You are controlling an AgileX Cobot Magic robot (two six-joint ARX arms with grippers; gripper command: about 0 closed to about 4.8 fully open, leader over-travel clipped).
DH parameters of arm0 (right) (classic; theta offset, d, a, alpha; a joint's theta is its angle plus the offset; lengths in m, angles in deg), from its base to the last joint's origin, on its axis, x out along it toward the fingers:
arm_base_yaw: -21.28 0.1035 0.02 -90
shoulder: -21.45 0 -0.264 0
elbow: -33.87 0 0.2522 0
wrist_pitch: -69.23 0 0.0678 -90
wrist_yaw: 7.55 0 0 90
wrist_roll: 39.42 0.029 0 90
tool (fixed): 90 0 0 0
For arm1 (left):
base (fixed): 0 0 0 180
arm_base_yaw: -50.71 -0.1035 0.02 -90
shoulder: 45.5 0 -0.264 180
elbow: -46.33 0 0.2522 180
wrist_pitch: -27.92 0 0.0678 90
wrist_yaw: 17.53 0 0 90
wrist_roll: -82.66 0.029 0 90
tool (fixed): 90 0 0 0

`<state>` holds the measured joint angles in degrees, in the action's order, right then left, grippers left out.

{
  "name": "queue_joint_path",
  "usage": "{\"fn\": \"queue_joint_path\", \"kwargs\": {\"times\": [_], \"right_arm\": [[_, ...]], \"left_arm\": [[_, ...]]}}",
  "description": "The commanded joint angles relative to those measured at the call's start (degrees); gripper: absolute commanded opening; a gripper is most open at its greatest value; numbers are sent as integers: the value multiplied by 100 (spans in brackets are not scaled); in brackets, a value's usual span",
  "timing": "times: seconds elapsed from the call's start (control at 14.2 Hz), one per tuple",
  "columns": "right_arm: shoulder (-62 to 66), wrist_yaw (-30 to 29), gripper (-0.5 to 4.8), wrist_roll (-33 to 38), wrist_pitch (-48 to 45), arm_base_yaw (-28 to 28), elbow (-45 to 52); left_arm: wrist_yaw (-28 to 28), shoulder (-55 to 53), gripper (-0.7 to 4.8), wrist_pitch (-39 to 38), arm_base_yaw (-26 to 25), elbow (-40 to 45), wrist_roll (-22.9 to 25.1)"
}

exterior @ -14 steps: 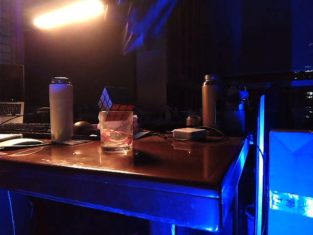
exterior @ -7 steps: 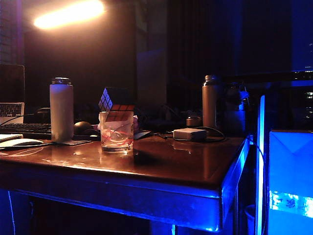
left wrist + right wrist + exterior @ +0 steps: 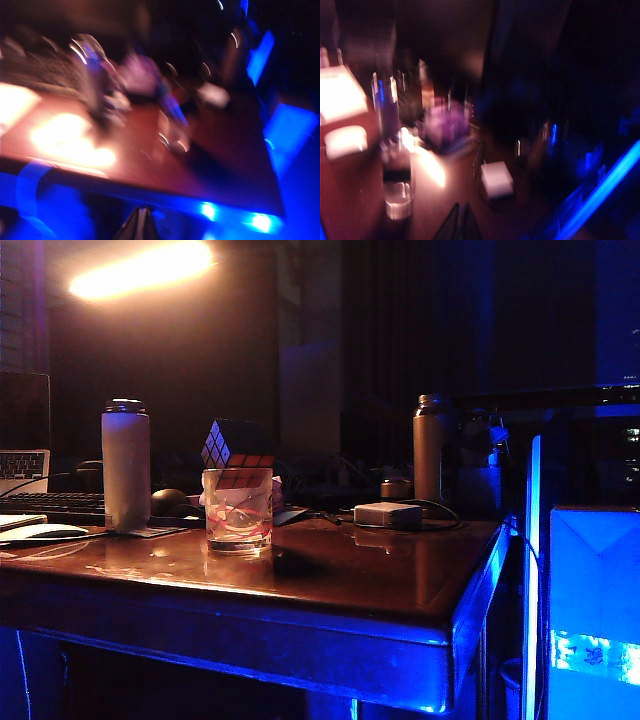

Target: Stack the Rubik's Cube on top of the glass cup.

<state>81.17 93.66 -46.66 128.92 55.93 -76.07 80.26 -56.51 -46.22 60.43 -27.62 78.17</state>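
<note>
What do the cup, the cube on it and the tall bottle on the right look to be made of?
Glass cup: clear glass, glossy; pinkish swirls show through it. Rubik's Cube, resting on its rim: probably plastic, with a dark grid between orange and pale stickers. Slim bottle: likely metal, with a dull brownish sheen, though the dim light leaves that open.

**Dim scene, blurred wrist views**

Exterior view dark but sharp; warm lamp (image 3: 140, 268) glares upper left; blue glow along the worktop (image 3: 330, 585) edge; both wrist views heavily motion-blurred, with smeared highlights and bright glare patches on the worktop.
</note>
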Motion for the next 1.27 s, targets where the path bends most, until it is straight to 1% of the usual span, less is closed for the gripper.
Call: {"fn": "queue_joint_path", "kwargs": {"times": [0.07,0.14,0.21,0.28,0.35,0.42,0.49,0.56,0.63,0.77,0.91,1.06,1.13,1.27], "right_arm": [[-1298,-61,-5,-9,-1672,2,2221],[-1908,-136,-5,-9,-2280,2,3161],[-2433,-120,-6,-7,-2667,0,3908],[-2922,-59,-6,-4,-2846,0,4522],[-3338,-63,-6,-4,-2848,0,5003],[-3698,-85,-5,-2,-2804,2,5412],[-4015,-120,-5,146,-2769,2,5751],[-4299,-122,-5,448,-2747,2,6083],[-4629,-61,-6,553,-2651,2,6474],[-5031,-63,-6,557,-2651,0,7114],[-5364,-81,-6,584,-2667,2,7768],[-5676,-63,-6,581,-2833,0,8290],[-5805,-63,-6,581,-3001,0,8524],[-5960,-63,-5,601,-3077,-4,8948]], "left_arm": [[232,590,-3,1692,-4,1519,-184],[227,616,-3,2063,-2,1910,-179],[245,586,-3,2197,-2,2273,-179],[348,564,-3,2190,2,2680,-339],[472,577,-3,2400,2,2970,-660],[553,575,-3,2649,2,3121,-673],[431,577,-3,2953,2,3224,-575],[219,575,-3,3261,2,3333,-313],[188,575,-3,3589,2,3558,-192],[184,575,-3,3630,2,3947,-192],[83,575,-3,3936,2,4310,-227],[-181,575,-3,4002,2,4555,-476],[-199,575,-3,4087,2,4721,-446],[-153,575,-3,4642,4,5230,-426]]}}
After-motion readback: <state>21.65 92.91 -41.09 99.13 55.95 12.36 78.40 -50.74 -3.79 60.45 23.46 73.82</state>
